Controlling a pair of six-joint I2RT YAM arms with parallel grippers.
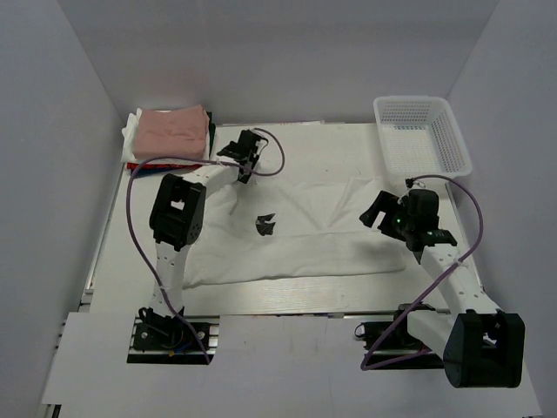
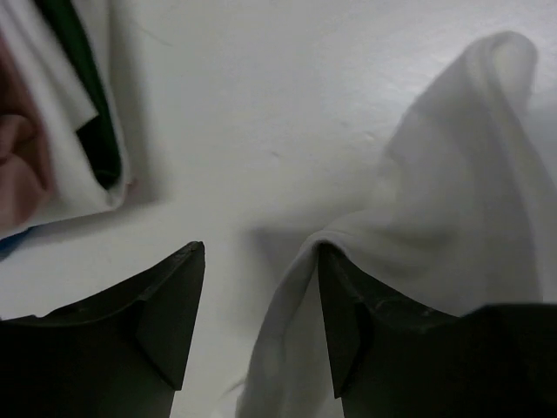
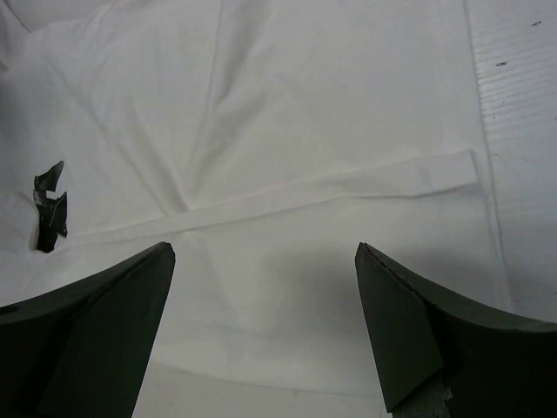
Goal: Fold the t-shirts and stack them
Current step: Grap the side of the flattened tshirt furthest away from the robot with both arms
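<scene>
- White t-shirt (image 1: pixel 305 244) lies spread flat across the middle of the tabletop (image 1: pixel 296 296), wrinkled, with its long side running left to right.
- Its black print (image 1: pixel 265 225) is face up, left of centre.
- Left pincer (image 2: pixel 259 261) is over the shirt's far-left part, next to the folded stack. The fingers are apart and there is bare tabletop in the gap. A raised fold of white cloth rests against one finger (image 2: pixel 365 331) but nothing is clamped.
- Right pincer (image 3: pixel 263 252) hovers over the shirt's right part. The fingers are spread wide and it is empty, with flat cloth and a hem strip below.
- Folded stack (image 1: pixel 161 139) is at the far-left corner. The dusty-pink t-shirt (image 1: pixel 174 129) is on top, with white and dark layers under it.
- Mesh basket (image 1: pixel 422 131) is at the far-right corner, apart from the shirt.
</scene>
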